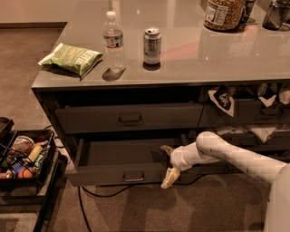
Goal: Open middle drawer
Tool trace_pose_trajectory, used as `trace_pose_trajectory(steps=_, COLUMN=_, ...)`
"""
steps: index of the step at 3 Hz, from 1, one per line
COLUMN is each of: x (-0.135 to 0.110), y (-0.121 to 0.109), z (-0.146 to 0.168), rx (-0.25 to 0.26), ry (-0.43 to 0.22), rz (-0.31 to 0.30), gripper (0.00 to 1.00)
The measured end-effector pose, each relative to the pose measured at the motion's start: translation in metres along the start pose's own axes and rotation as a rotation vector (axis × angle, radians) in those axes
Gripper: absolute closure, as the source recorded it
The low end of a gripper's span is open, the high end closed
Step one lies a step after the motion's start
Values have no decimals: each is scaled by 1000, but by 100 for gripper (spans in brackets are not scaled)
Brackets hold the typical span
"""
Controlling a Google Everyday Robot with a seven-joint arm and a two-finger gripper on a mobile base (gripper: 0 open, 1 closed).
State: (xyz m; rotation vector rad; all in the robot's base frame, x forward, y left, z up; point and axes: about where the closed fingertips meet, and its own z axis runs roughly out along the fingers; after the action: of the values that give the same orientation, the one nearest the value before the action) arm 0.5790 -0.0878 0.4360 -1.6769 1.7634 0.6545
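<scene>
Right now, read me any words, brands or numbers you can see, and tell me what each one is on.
No text here is legible.
Snack jar label: print too blurred to read.
Water bottle label: unreadable.
Soda can: unreadable.
Green chip bag: unreadable.
Gripper, at the right end of the pulled-out middle drawer: no markings visible.
</scene>
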Motion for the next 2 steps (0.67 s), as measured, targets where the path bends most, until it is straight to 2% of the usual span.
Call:
trace_pose_trajectory(steps=1, x=-3, y=-2, z=1, rx=-6, ry=-7, rz=-9, gripper=0)
trace_pose_trajectory(steps=2, x=-22, y=0, z=-23, rx=70, ry=-5, rz=-108, gripper=0)
